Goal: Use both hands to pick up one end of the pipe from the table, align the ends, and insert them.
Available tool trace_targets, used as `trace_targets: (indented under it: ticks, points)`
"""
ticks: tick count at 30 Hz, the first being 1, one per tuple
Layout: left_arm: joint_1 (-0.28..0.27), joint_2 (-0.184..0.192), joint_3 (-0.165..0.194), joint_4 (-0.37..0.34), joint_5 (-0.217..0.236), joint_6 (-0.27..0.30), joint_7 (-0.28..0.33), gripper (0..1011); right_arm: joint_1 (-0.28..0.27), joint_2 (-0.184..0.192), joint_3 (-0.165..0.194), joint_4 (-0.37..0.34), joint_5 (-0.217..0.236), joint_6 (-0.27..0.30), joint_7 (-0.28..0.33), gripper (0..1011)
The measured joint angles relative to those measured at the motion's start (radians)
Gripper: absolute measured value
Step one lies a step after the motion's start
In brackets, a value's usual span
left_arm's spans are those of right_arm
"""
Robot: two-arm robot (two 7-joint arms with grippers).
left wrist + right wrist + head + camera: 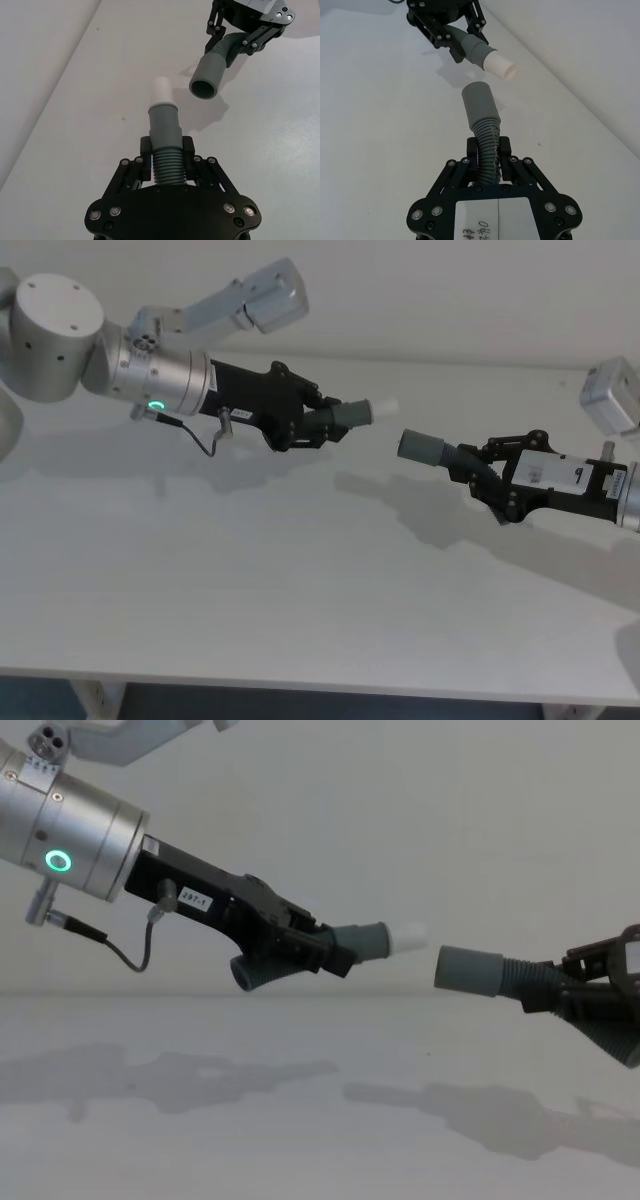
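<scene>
Both grippers hold pipe pieces in the air above the white table [300, 590]. My left gripper [318, 420] [166, 145] [320, 950] is shut on the ribbed middle of one dark grey pipe piece [165, 125]. Its narrow collar with a white tip [408, 933] [385, 407] points right. My right gripper [478, 475] [489, 147] [575, 995] is shut on the ribbed part of the other pipe piece [487, 135]. That piece's wide socket collar [468, 970] [422, 447] [206, 75] points left. The two ends face each other a small gap apart, the socket slightly lower.
The table's front edge [320, 688] runs along the bottom of the head view. A plain wall [400, 800] rises behind the table. The left arm's silver wrist with a green ring light [155, 405] and a looping cable [130, 955] reaches in from the left.
</scene>
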Motion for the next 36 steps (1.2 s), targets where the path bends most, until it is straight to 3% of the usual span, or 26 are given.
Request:
trace_targets:
  ticks: [18, 36]
  points:
    - [-0.018, -0.02, 0.022, 0.054, -0.02, -0.014, -0.015, 347, 0.02, 0.004, -0.019, 0.024, 0.002, -0.013, -0.005, 244]
    - [-0.015, -0.011, 0.035, 0.047, -0.038, -0.004, -0.011, 347, 0.042, -0.002, -0.044, 0.066, -0.011, -0.016, -0.025, 246]
